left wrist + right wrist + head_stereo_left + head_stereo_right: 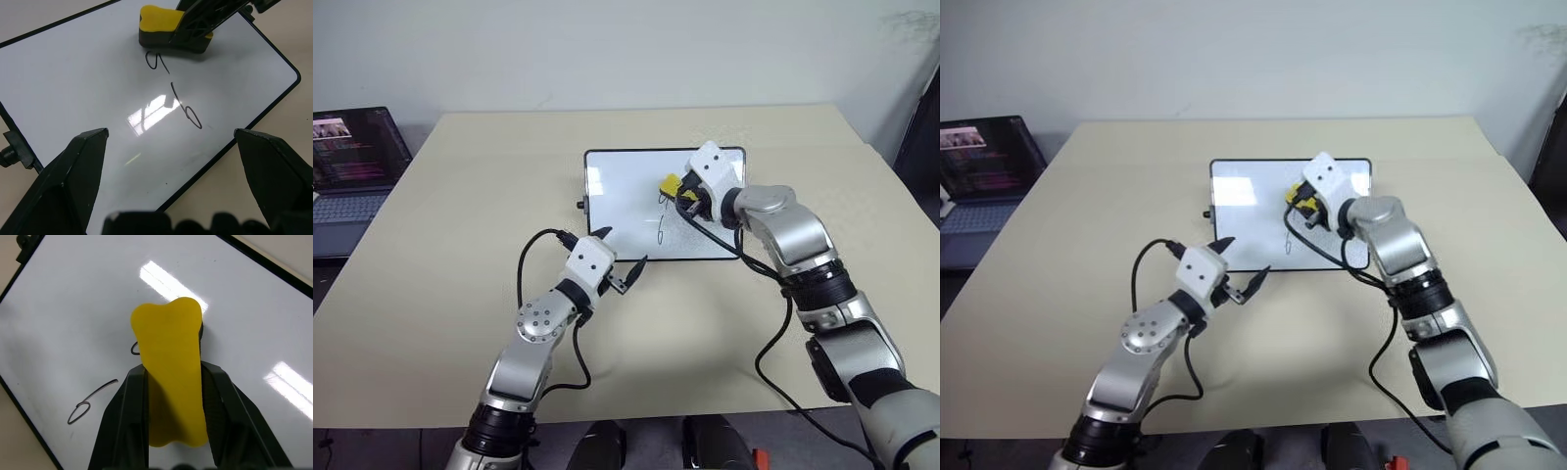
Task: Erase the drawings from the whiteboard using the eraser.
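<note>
**Eraser on the board, 2 marks left to see**

Your left gripper (pixel 625 261) hangs wide open and empty at the whiteboard (pixel 626 186) near edge. 1 board, 2 visible drawings (pixel 186 105). Your right gripper (pixel 171 382) is clamped on the 1 eraser (pixel 171 377), pressed on the board's far part. It looks light and firm; grip its yellow sides. The glossy board may slide.

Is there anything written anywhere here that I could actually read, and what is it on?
"6": hand-drawn mark on the whiteboard, at.
Second squiggle, partly under the eraser: perhaps a "9", not certain.
Laptop screen: lines of text, too small to read.
No brands or labels are legible.
</note>
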### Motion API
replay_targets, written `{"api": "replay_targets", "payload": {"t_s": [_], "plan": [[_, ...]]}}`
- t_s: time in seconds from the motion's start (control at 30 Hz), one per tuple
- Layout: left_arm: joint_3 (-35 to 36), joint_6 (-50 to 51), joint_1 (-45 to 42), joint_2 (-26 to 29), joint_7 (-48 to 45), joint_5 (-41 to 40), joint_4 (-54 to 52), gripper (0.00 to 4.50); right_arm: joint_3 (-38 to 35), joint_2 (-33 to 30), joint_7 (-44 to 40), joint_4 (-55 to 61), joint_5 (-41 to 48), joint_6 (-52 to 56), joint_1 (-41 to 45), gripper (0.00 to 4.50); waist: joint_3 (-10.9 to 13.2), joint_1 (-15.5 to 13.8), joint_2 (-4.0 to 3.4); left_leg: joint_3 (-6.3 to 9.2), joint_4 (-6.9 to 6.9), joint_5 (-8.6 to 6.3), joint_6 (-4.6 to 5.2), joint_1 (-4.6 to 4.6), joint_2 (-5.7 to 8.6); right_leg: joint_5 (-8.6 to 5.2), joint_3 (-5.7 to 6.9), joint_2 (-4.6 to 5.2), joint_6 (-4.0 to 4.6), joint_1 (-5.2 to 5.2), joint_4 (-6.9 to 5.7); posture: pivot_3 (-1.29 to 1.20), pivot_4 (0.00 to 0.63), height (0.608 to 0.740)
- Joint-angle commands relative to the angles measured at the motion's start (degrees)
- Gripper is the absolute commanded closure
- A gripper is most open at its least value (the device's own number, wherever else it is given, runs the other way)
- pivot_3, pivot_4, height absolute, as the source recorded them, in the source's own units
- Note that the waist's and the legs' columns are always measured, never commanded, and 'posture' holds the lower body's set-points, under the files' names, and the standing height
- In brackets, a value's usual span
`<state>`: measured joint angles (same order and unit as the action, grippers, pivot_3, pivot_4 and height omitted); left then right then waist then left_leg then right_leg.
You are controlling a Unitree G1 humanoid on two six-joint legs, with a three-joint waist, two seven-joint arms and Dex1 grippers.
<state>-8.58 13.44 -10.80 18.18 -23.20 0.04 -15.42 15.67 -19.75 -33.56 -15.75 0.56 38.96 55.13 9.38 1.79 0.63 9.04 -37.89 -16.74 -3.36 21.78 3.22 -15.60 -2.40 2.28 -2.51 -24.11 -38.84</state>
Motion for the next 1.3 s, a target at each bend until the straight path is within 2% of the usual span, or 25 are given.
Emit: {"api": "replay_targets", "payload": {"t_s": [0.03,0.47,0.63,0.8,0.93,1.0,1.3], "plan": [[0.1,-0.7,-0.4,-0.1,0.4,0.5,-2.8,0.00,0.7,0.4,-0.8,-3.5,-2.0,-4.7,3.4,3.36,0.0,0.0,0.00,0.00,0.00,0.00,0.00,0.00,0.00,0.00,0.00,0.00,0.00,0.00,0.00,0.00,0.150,0.740],[0.2,0.1,-0.3,-0.2,0.8,0.8,-4.7,0.00,0.6,1.9,-1.7,-13.5,-4.9,-10.6,7.1,3.36,0.0,0.1,-0.01,-0.03,-0.05,0.01,0.00,-0.06,-0.01,0.01,-0.03,-0.01,0.02,0.01,-0.12,0.00,0.150,0.740],[0.6,0.5,-1.0,-0.3,0.8,0.9,-4.8,0.00,1.6,1.6,-3.1,-12.5,-5.6,-10.2,5.5,3.36,0.0,0.1,-0.01,-0.03,-0.05,0.01,0.01,-0.08,-0.01,0.02,-0.03,-0.01,0.02,0.02,-0.14,0.00,0.150,0.740],[0.9,0.7,-1.1,-0.6,1.3,1.1,-5.0,0.00,3.0,0.4,-5.1,-9.5,-7.0,-9.7,-0.4,3.36,-0.1,0.1,0.02,-0.01,-0.06,0.01,0.01,-0.08,0.00,0.02,-0.02,-0.01,0.02,0.05,-0.13,0.00,0.150,0.740],[1.0,0.8,-1.3,-0.5,1.7,1.1,-5.0,0.00,3.2,0.0,-6.0,-7.2,-7.3,-8.2,-3.5,3.36,-0.1,0.0,0.02,-0.01,-0.05,-0.10,0.22,-0.45,0.00,0.03,-0.01,-0.01,0.03,0.40,-0.15,0.00,0.150,0.740],[1.0,0.9,-1.5,-0.6,2.0,1.1,-5.0,0.00,2.7,0.1,-6.0,-6.7,-7.1,-6.9,-3.9,3.36,-0.1,0.0,0.02,-0.01,0.02,-0.12,0.23,-1.01,0.00,0.01,0.00,-0.02,0.02,0.96,-0.10,0.00,0.150,0.740],[0.5,1.0,-1.9,-1.2,2.2,1.1,-4.9,0.00,1.4,0.1,-5.1,-5.9,-6.9,-5.6,-3.0,3.36,-0.1,0.0,0.02,0.00,-0.03,-0.06,0.24,-1.02,0.00,0.03,-0.01,-0.08,0.01,0.97,-0.13,0.00,0.150,0.740]]}}
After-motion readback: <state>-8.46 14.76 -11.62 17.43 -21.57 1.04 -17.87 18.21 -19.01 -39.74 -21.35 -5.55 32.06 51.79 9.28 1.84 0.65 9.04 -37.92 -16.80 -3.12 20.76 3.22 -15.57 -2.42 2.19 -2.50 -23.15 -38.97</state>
